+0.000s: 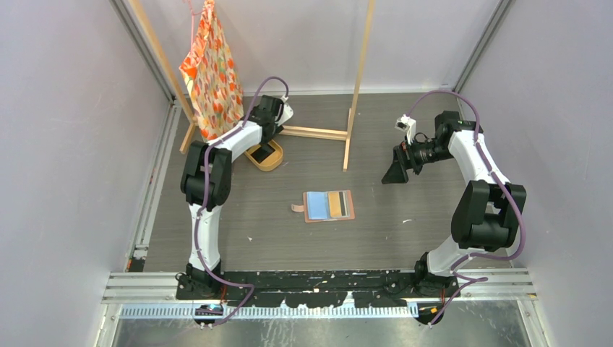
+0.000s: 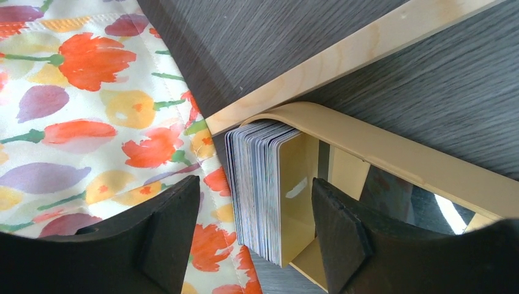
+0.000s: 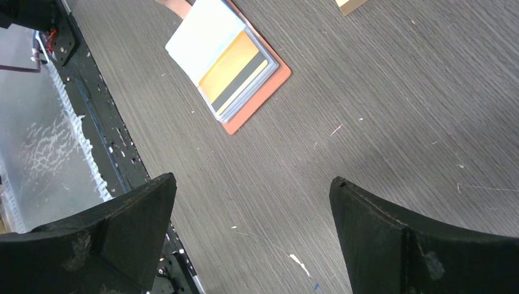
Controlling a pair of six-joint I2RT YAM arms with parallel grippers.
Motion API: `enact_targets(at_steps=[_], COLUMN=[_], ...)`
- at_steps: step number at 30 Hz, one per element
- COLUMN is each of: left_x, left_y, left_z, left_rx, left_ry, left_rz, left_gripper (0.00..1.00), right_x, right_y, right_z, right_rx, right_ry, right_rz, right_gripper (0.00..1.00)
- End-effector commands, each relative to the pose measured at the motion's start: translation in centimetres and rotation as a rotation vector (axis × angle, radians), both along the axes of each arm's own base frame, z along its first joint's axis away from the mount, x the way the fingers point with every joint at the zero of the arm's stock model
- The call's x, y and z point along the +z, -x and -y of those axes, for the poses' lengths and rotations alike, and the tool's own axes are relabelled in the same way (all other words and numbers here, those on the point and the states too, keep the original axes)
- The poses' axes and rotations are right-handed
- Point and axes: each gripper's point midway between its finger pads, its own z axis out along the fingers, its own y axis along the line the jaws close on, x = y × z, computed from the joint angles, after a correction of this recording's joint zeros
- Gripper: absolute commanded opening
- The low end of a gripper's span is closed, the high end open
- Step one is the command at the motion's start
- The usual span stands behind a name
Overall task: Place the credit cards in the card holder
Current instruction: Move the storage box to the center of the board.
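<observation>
The card holder lies open mid-table, salmon-brown, with a pale blue card and an orange striped card in its pockets. A thick stack of credit cards stands on edge in an oval tan tray, a gold card facing outward. My left gripper is open and straddles the stack, with a gap on each side of it. My right gripper is open over bare table right of the card holder, holding nothing.
A floral orange cloth hangs from a wooden stand and drapes beside the tray. The stand's light wooden foot runs just behind the tray. Grey walls enclose the table on three sides.
</observation>
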Motion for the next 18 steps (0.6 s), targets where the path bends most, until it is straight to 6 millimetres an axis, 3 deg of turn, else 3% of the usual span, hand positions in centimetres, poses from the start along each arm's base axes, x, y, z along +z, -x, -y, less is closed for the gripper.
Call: enact_targets(at_steps=[1,12,18], left_x=[2.6,2.1,3.2], left_y=[-0.9,-0.7,-0.8], left_z=[-0.3,-0.3,-0.9], left_rx=[0.012,0.0,0.024], left_ry=[0.029,0.066,0.048], left_rz=[0.079,0.056,0.095], left_gripper=[0.69,0.7,0.6], right_x=[0.8,0.9,0.9], right_y=[-0.1,0.0,0.0], right_z=[-0.2,-0.3,-0.3], right_rx=[0.012,0.015,0.016], right_ry=[-0.026,-0.027,-0.028], right_rz=[0.028,0.029,0.031], right_gripper=[1.0,1.0,1.0])
